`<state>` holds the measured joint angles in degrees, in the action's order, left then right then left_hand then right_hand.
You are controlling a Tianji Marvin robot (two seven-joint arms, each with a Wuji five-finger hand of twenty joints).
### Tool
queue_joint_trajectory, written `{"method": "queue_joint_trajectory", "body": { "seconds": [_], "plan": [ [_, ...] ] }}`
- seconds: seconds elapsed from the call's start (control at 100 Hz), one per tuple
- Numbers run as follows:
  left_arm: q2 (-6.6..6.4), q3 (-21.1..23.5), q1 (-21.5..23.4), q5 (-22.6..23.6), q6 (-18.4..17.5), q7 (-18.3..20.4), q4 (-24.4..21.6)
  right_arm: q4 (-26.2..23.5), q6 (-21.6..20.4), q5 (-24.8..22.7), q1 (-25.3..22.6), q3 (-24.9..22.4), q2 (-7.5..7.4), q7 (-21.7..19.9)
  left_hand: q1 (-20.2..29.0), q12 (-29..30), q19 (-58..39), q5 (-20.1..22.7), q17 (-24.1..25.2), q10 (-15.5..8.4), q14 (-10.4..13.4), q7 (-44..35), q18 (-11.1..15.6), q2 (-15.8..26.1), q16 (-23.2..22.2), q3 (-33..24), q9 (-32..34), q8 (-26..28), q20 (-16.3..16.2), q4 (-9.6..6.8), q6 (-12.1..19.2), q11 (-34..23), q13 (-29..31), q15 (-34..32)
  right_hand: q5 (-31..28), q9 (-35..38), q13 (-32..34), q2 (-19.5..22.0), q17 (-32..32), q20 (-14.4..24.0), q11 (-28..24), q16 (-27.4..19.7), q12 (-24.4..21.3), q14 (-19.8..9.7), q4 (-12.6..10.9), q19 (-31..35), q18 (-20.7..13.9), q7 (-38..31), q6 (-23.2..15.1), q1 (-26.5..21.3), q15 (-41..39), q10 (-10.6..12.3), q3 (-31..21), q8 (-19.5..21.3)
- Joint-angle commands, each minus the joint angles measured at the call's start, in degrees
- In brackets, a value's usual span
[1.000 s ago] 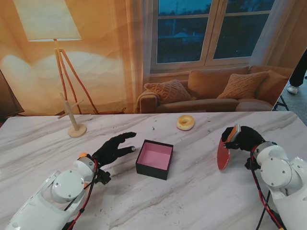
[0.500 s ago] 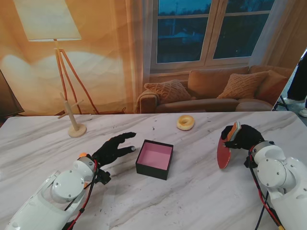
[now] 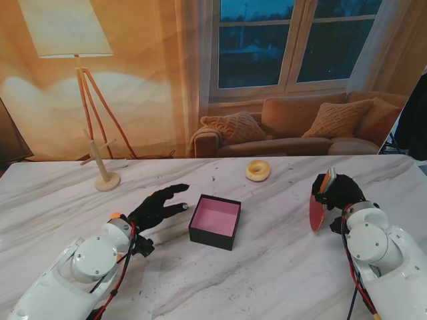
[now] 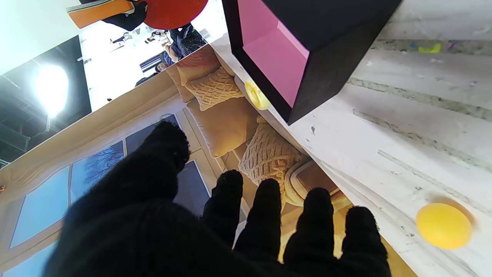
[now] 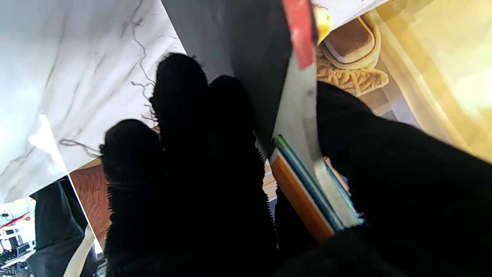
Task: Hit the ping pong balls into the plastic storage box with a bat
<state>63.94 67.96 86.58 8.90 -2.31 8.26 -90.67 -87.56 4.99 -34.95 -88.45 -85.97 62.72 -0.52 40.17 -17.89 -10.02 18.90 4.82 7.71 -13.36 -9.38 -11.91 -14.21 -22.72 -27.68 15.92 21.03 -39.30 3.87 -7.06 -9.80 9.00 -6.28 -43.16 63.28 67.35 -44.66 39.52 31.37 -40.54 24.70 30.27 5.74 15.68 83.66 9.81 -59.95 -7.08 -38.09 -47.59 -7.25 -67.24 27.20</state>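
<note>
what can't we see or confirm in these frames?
- Ping pong ball: shows only in the left wrist view; in the stand view it cannot be made out.
- Bat: its handle is partly covered by the right robot hand; in the right wrist view the blade is cut off by the edge.
- Storage box: partly cropped in the left wrist view.
- Left robot hand: open, holding nothing.

White rounded arms (image 3: 67, 277) with red-black cables, black-gloved left hand (image 3: 159, 207).

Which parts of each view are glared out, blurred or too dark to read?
Left wrist view: a ceiling light blows out to white glare, and the left hand is featureless black. Right wrist view: the bat held edge-on close to the lens looks soft. Stand view: evenly lit and sharp.
</note>
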Motion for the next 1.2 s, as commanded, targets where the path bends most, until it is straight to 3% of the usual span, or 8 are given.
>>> {"method": "queue_joint_trajectory", "body": {
  "seconds": [0.0, 0.57, 1.19],
  "plan": [
    [0.28, 0.0, 0.1, -0.1, 0.2, 0.7, -0.2, -0.3, 0.5, 0.4, -0.5, 0.3, 0.67, 0.2, 1.6, -0.4, 0.4, 1.9, 0.9, -0.1, 0.2, -0.2, 0.6, 1.3, -0.4, 1.6, 0.4, -0.2, -0.6, -1.39, 0.0, 0.2, -1.3, -0.3, -2.8, 2.8, 2.2, 3.7, 1.0, -0.6, -0.3, 0.0, 0.0, -1.1, 0.4, 2.1, -0.5, -1.8, 1.8, -5.1, -1.2, 0.6, -3.1, -0.6],
    [0.28, 0.2, 0.4, 0.0, 0.3, 0.6, -0.4, -2.1, 2.3, 13.9, 0.3, 3.3, 4.03, 8.1, 1.7, -0.4, 0.2, 1.9, 1.0, 0.0, 0.2, -0.2, 0.5, 1.3, -0.5, 1.8, 0.4, -0.2, -0.9, -1.42, 0.1, 0.2, -1.3, -0.3, -4.5, 3.4, 3.2, 5.1, 1.7, -1.5, -1.9, 0.0, -0.7, -0.8, 0.2, 2.6, -0.4, -4.3, 2.3, -6.2, -2.0, -0.3, -2.5, -0.8],
    [-0.26, 1.5, -0.2, 3.4, 0.6, 1.4, -0.6, -9.5, 1.0, 28.3, -2.6, 3.5, 5.42, 7.7, 1.8, -2.4, -1.6, 2.5, -0.5, 0.9, -0.7, -1.1, -0.6, -1.1, -2.6, -1.1, 0.8, 0.3, -3.3, -1.45, 0.3, -1.7, 0.3, -2.5, -4.4, 2.8, 2.9, 5.8, 1.4, -2.3, -3.4, 0.4, -0.2, -1.1, 0.2, 2.5, -1.0, -5.2, 1.6, -6.0, -3.2, -0.3, -2.0, -0.7]
  ]
}}
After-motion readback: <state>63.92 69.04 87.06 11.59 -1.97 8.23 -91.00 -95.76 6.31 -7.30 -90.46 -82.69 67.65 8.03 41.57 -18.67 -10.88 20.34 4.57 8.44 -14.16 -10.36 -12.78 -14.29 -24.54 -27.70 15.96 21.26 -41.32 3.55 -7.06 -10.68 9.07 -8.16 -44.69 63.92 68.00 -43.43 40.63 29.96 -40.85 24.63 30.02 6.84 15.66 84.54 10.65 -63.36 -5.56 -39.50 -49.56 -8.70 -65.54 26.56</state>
